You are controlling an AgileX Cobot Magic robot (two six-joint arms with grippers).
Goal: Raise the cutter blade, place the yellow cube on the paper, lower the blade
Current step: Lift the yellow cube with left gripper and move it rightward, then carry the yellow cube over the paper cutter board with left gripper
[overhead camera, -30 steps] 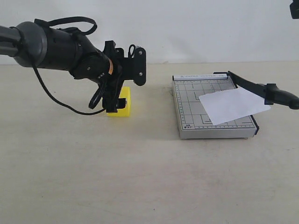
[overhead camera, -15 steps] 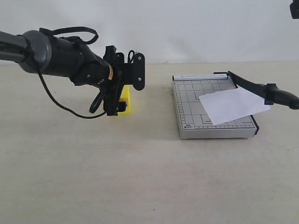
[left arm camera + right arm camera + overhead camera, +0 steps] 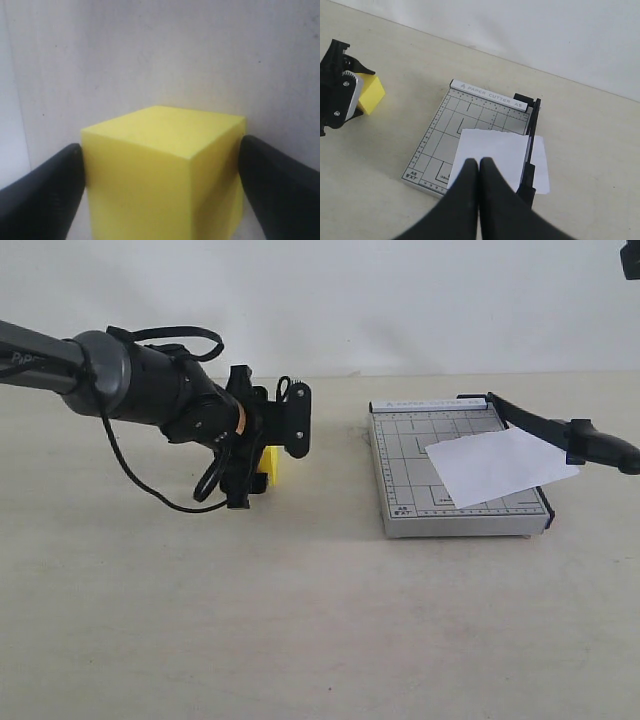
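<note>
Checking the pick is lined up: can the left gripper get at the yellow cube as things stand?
Probably yes. The left gripper has its fingers flanking the yellow cube on both sides, with nothing between them and it. Whether they touch it yet is unclear.

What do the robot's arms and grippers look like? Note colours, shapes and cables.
The left arm is a grey tube with rounded black joints, an orange band and a looping black cable. The left gripper and right gripper have smooth black fingers.

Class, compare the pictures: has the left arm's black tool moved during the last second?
Yes: the left tool has come down, lower around the yellow cube.
</note>
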